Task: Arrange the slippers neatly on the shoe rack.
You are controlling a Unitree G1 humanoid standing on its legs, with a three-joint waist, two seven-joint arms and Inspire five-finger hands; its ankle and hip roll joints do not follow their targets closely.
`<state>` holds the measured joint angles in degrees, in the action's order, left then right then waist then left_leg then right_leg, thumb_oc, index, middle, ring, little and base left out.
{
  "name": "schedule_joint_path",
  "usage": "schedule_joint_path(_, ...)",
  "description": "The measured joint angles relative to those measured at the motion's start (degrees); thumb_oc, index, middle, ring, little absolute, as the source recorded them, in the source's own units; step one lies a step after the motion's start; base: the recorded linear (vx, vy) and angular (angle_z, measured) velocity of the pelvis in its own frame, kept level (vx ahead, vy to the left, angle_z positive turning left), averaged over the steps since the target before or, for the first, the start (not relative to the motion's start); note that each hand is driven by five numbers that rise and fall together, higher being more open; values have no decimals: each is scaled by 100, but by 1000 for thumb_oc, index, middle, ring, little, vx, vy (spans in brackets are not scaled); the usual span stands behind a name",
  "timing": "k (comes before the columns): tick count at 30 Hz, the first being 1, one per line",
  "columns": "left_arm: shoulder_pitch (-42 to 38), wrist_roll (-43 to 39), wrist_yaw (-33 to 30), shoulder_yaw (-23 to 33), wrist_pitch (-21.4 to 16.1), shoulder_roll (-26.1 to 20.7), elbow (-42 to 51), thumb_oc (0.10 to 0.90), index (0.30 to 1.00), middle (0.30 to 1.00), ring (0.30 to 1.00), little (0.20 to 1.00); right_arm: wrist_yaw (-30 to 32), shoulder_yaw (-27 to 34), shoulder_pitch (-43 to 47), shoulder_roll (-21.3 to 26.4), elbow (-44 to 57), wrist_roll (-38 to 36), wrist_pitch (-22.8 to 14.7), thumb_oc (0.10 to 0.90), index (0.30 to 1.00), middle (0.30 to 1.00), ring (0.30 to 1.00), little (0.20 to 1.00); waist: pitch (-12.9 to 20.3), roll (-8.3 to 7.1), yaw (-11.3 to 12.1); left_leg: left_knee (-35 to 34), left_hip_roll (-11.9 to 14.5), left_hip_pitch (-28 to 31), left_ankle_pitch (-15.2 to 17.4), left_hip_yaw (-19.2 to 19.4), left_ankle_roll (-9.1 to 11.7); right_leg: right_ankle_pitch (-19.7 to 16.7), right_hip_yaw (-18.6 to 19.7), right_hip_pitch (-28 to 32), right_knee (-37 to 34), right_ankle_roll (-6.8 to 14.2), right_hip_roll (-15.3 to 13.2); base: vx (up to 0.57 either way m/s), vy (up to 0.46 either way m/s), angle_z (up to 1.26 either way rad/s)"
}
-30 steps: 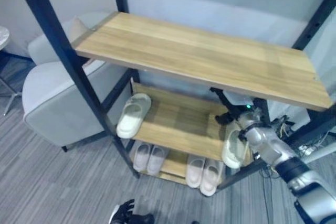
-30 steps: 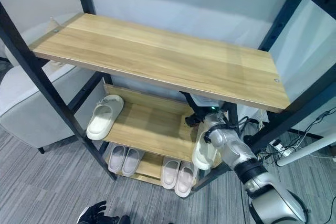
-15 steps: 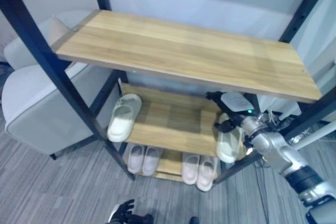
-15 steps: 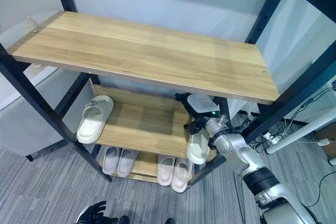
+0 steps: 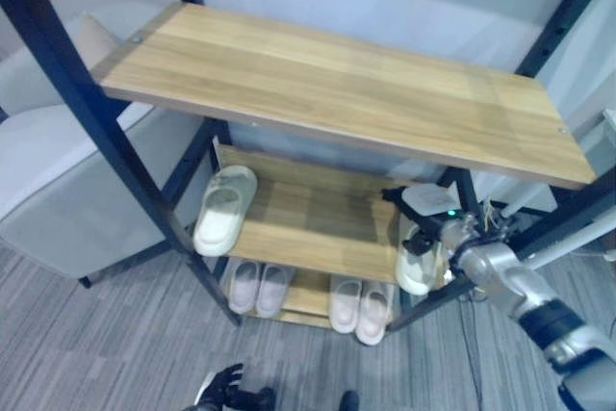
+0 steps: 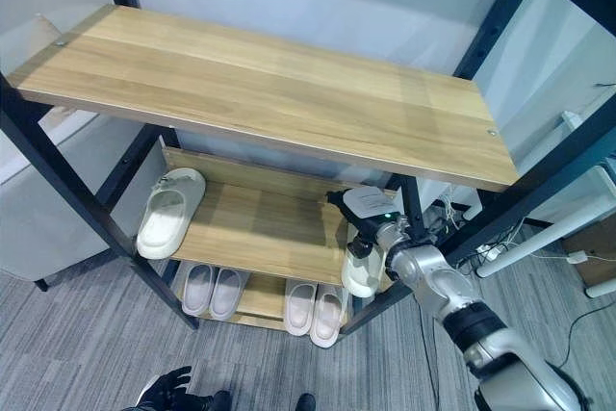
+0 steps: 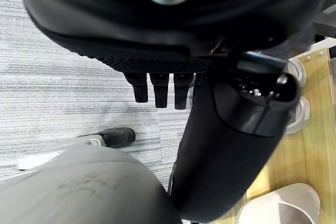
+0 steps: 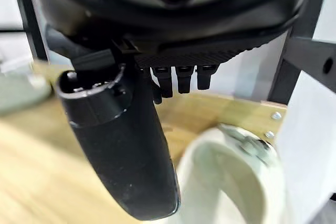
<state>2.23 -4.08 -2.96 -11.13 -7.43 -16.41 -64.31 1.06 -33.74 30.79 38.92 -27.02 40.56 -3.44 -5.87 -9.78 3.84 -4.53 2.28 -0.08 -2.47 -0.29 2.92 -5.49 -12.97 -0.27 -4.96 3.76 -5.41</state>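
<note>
- Right eye view: the robot's right hand (image 6: 364,238) reaches into the middle wooden shelf (image 6: 260,228) of the black-framed shoe rack (image 6: 91,190), beside a cream foam slipper (image 6: 361,274) lying at the shelf's end nearest that hand.
- Right wrist view: fingers (image 8: 181,80) are spread open, reaching out past the palm, the thumb (image 8: 121,145) extended beside the slipper's strap; nothing is clasped, so the hand reads as open and empty.
- Risk, as a judgement: this slipper appears to overhang the shelf's front edge just below the hand; a careless nudge could tip it onto the grey carpet (image 6: 77,353).
- Second risk: the matching cream slipper (image 6: 168,212) lies well away from the hand at the shelf's far end, so the pair remains split and would need a long slide.
- Two pale pairs (image 6: 212,289) sit on the lowest shelf, beneath the hand.
- Left wrist view: the left hand (image 7: 157,85) hangs low over the carpet, fingers spread open, holding nothing.
</note>
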Motion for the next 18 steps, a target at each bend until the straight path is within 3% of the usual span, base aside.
schedule_joint_path(15,-210,-11,-15,-9,-2,-116,-101,800,900,900,900,900,-1,-711,1012,-50,-1374,216,128,800,900,900,900,900,-67,-284,108,6,-66,-308,-60,6,-53,-109,-8,-294,2,47,-65,-10,2,0)
schedule_joint_path(16,-231,-16,-18,-9,-3,-132,-101,800,900,900,900,900,-3,-885,1183,-48,-1538,219,132,612,618,618,618,618,-78,-307,104,33,-66,-352,-59,2,-54,-118,-11,-330,1,45,-65,0,0,0)
schedule_joint_path(17,-234,-14,-16,-9,-2,-134,-105,800,900,900,900,900,-4,-901,1209,-48,-1567,220,132,574,561,561,561,561,-82,-314,102,35,-66,-362,-59,2,-54,-120,-11,-336,2,45,-65,-15,-7,5)
schedule_joint_path(18,-280,-15,-18,-17,-3,-151,-131,800,900,900,900,900,-3,-903,1248,-49,-1618,220,184,441,361,361,361,361,-98,-348,112,37,-65,-384,-65,-9,-58,-121,-14,-344,2,44,-65,-15,-6,6)
